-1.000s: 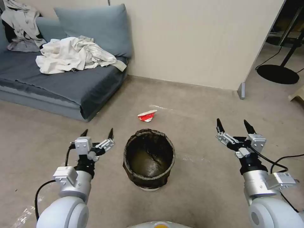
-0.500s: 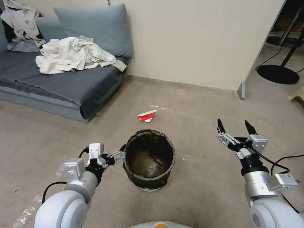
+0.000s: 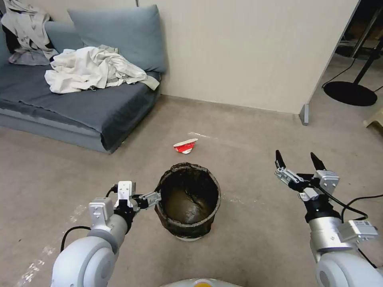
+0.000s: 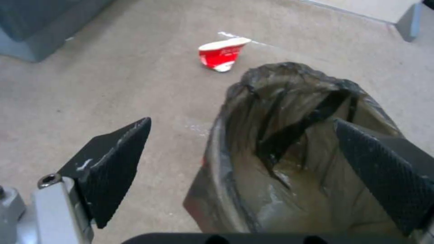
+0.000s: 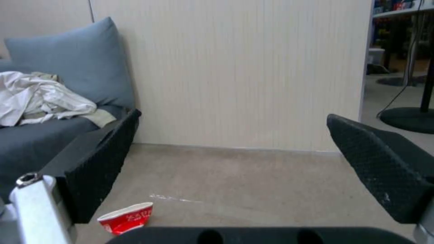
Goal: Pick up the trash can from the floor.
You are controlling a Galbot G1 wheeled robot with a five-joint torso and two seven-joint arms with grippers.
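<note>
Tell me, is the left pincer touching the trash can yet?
Cannot tell. In the left wrist view the open left pincer straddles the trash can rim, one finger outside with floor showing between; the other finger's contact inside is unclear.

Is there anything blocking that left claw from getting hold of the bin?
Nothing visible does. The left gripper is open at the trash can's near rim, jaws straddling the bag-lined wall. The crushed red cup lies beyond on the floor, out of the way.

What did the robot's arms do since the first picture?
The left gripper swung in to the trash can and now sits open over its rim, one finger inside and one outside, not gripping yet. The right gripper stayed open off to the side. The can and red cup did not move.
</note>
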